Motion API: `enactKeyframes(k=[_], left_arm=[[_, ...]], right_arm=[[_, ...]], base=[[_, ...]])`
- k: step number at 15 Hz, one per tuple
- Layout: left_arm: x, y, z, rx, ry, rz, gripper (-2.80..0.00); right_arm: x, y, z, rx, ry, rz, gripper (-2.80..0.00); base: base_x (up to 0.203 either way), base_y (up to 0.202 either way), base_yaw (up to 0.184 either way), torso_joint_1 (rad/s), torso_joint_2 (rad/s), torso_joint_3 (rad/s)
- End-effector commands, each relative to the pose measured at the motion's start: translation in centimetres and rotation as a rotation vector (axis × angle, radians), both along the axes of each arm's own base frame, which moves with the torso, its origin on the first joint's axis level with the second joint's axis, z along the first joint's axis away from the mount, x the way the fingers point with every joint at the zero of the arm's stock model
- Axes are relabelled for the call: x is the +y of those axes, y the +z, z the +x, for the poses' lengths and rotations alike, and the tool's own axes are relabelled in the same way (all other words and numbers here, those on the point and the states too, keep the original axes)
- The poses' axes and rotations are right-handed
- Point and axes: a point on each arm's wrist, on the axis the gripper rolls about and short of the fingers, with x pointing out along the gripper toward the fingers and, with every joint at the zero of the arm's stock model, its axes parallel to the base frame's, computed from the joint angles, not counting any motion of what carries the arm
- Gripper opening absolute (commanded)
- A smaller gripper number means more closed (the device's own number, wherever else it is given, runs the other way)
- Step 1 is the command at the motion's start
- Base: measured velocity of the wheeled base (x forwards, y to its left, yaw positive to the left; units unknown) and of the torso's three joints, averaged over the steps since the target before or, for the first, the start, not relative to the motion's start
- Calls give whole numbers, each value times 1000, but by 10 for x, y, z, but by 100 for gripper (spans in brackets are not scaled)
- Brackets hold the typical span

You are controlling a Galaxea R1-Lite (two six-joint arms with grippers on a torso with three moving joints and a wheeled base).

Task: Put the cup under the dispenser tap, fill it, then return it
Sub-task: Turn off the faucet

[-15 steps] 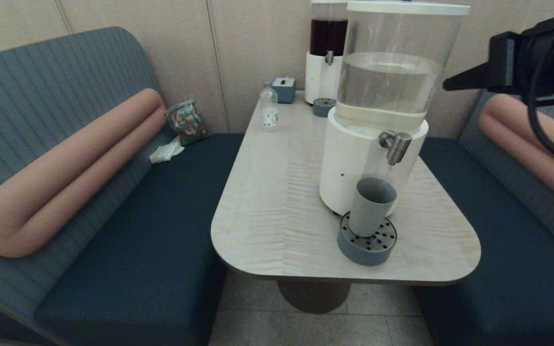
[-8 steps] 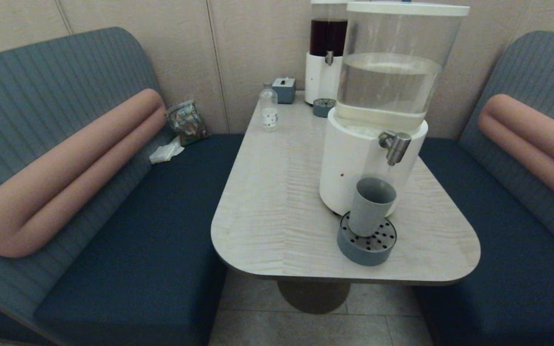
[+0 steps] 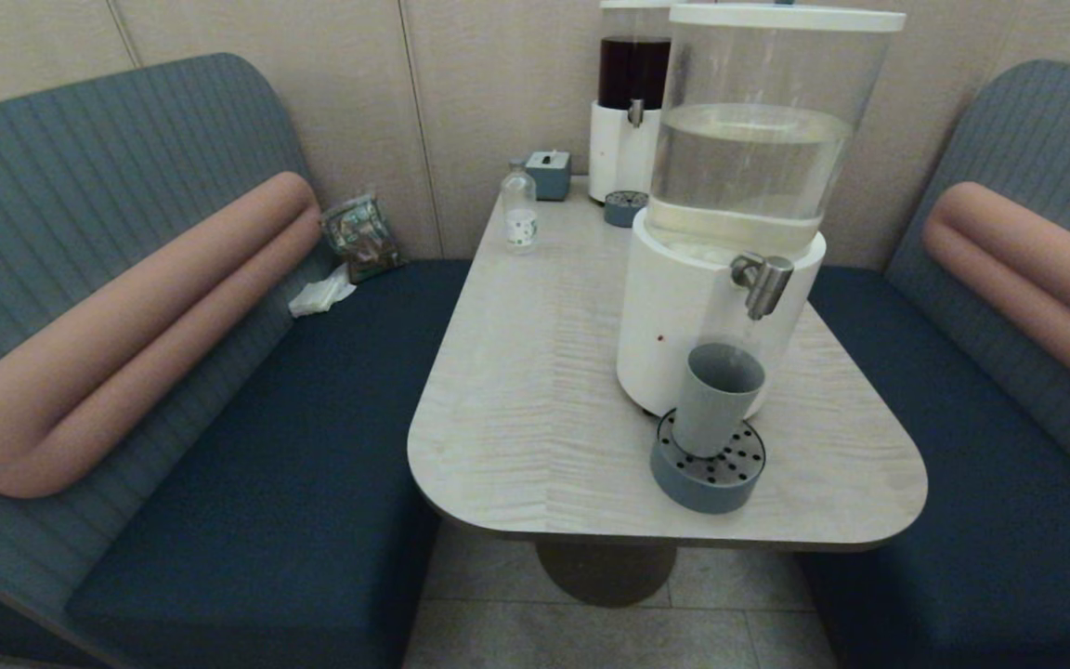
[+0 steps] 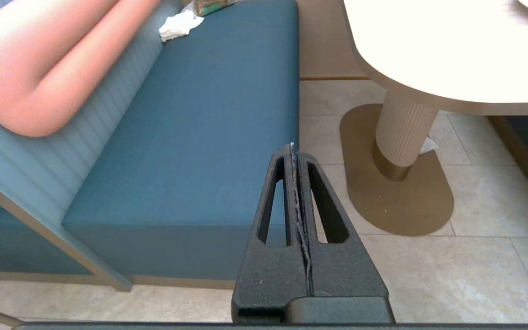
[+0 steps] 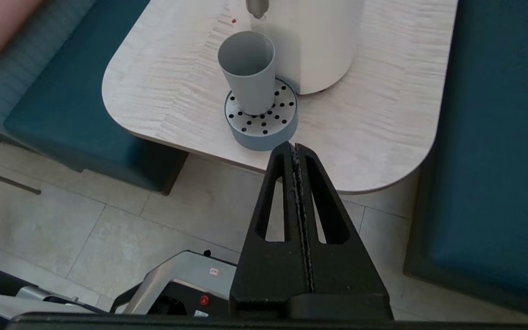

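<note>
Right gripper [image 5: 295, 147]: black fingers pressed flat together, holding nothing; it hangs off the near edge of the table, above the tiled floor, pointing towards the drip tray. It does not appear in the head view.
Left gripper [image 4: 293, 147]: fingers closed against each other, empty; parked low beside the left bench seat, well apart from the table top.
Cup [image 3: 714, 398]: plain grey-blue tumbler without a handle, standing upright on the perforated steel top of the drip tray, mouth open upward. Nothing touches it. Whether it holds liquid cannot be told.
Drip tray [image 3: 695, 492]: squat grey-blue round tray near the front edge of the table, just in front of the dispenser's white base.
Dispenser tap [image 3: 763, 282]: short brushed-steel spout bent downward, above the cup and slightly to its right in the head view; apart from the cup's rim.
Dispenser [image 3: 674, 325]: large white base carrying a clear tank partly filled with clear liquid.
Table [image 3: 535, 390]: pale wood-grain top with rounded corners on a single ribbed pedestal.
Far end of table: a smaller dispenser with dark liquid [image 3: 632, 70], a small clear bottle with a white label [image 3: 518, 206], and a small grey-blue box [image 3: 549, 173].
Benches: dark blue seats on both sides, each with a pink bolster [image 3: 126, 325] against a ribbed back.
Left bench corner: a crumpled white tissue [image 3: 319, 294] and a foil packet [image 3: 360, 236].
</note>
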Motion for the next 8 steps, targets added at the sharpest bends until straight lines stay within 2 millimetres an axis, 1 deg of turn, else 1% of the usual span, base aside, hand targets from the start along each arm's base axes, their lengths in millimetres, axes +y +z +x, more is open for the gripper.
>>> enactKeyframes(k=[1,2,4,5,6,7,8], left_arm=[[0,0,0,3,0,0,-280],[0,0,0,3,0,0,-280],[0,0,0,3,0,0,-280],[0,0,0,3,0,0,-280],[0,0,0,3,0,0,-280],[0,0,0,3,0,0,-280],[0,0,0,3,1,0,-280]], right_arm=[[-5,-4,-15,-27,-4,9,-280],[-7,-6,-19,-32,-9,7,-280],[-6,0,-16,-49,-8,2,-280],[-3,3,-9,-45,1,-22,-280],[1,6,3,-34,11,-51,-280],[6,8,18,-20,19,-73,-280],[13,11,37,-7,27,-88,-280]], base=[[0,0,0,0,0,0],[0,0,0,0,0,0],[0,0,0,0,0,0],[0,0,0,0,0,0],[0,0,0,0,0,0],[0,0,0,0,0,0],[0,0,0,0,0,0]])
